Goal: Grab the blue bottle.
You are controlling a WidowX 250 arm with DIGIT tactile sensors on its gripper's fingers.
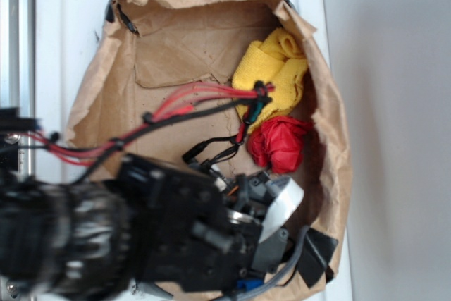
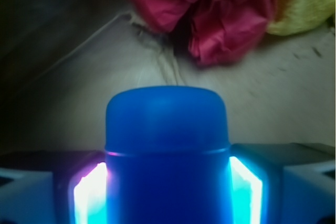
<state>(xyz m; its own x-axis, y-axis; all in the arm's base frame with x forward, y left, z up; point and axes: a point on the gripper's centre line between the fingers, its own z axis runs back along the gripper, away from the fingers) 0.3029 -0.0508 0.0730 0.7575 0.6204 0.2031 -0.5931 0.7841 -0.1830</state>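
We see our gripper (image 2: 168, 192) clenched on the blue bottle (image 2: 167, 145), fingers (image 2: 89, 192) pressing both its sides, near the paper bag's (image 1: 91, 96) lower right edge, the red fabric wad (image 1: 280, 142) just beyond.

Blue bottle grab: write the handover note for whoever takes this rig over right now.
Gripper: the pads sit against both sides of the blue bottle in the wrist view; it looks shut on it.
Bottle: between the fingers, rounded end pointing away from the camera toward the red wad of fabric. In the exterior view the arm hides it almost entirely.
Nearby: the red wad and the yellow cloth lie inside the brown paper bag, clear of the grip.
Done: the bottle appears gripped.
Left: whether it has left the bag floor cannot be told; confirm the hold by lifting.
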